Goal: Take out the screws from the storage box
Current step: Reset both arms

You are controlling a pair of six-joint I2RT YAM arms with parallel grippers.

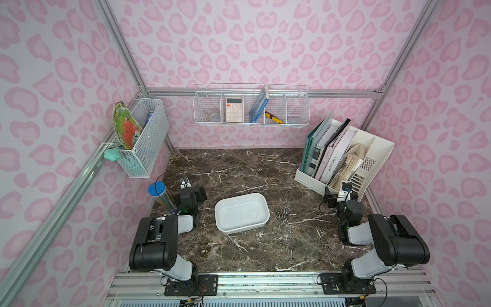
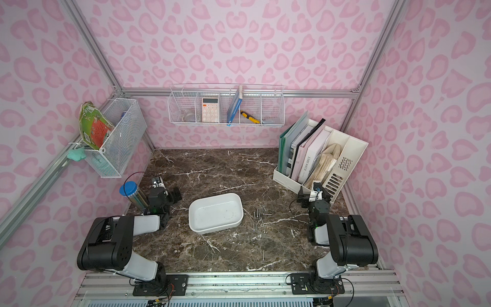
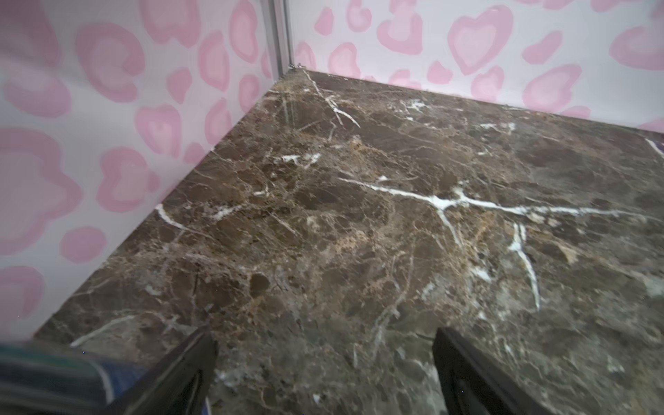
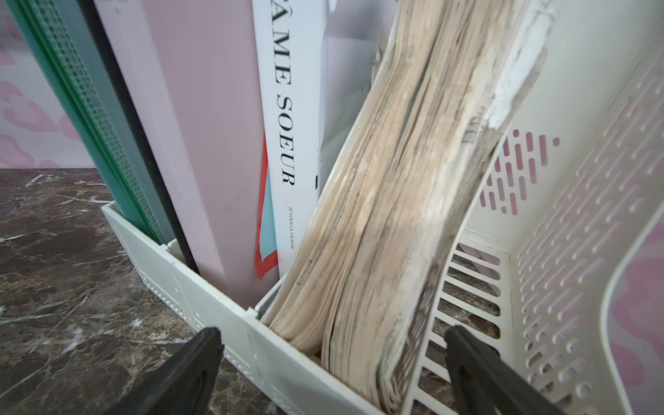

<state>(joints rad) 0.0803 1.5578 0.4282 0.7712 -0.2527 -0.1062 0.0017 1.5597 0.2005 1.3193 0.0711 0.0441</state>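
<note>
**Top views:** White storage box (image 1: pixel 239 212) (image 2: pixel 212 212) sits flat on the brown marble table (image 1: pixel 239 164), just off centre toward 9 o'clock. Screws (image 1: pixel 285 216) (image 2: pixel 259 215) lie loose on the marble at the box's 3 o'clock, just beside its wall and outside it. One lone screw (image 1: pixel 291 254) (image 2: pixel 263 254) lies at the box's 5 o'clock, well apart, near the table's 6 o'clock edge. Left arm (image 1: pixel 156 239) is folded at 8 o'clock, its wrist next to a blue-capped tube (image 1: pixel 159 195) at 9 o'clock. Right arm (image 1: pixel 393 239) is folded at 4 o'clock, its wrist close to the slotted file organiser (image 1: pixel 372 159) at 2 o'clock. Right arm is well apart from box and screws. Wire basket (image 1: pixel 297 111) hangs on the wall at 12 o'clock and holds a calculator (image 1: pixel 234 109). A second wire basket (image 1: pixel 148 138) hangs at 10 o'clock.

**Left wrist view:** Left gripper (image 3: pixel 323 332) is low over the table, its fingers (image 3: pixel 187 366) spread wide with only bare marble between them. It faces the table corner. The tube, blurred, is just beside one finger.

**Right wrist view:** Right gripper (image 4: pixel 332 332) is spread wide and pinches nothing. It faces the organiser's low front wall. A worn paper stack (image 4: pixel 395 179) leans in one slot. A white book spine (image 4: pixel 287 107), a pink book (image 4: pixel 204 107) and a green folder (image 4: pixel 72 90) stand in the next slots.
</note>
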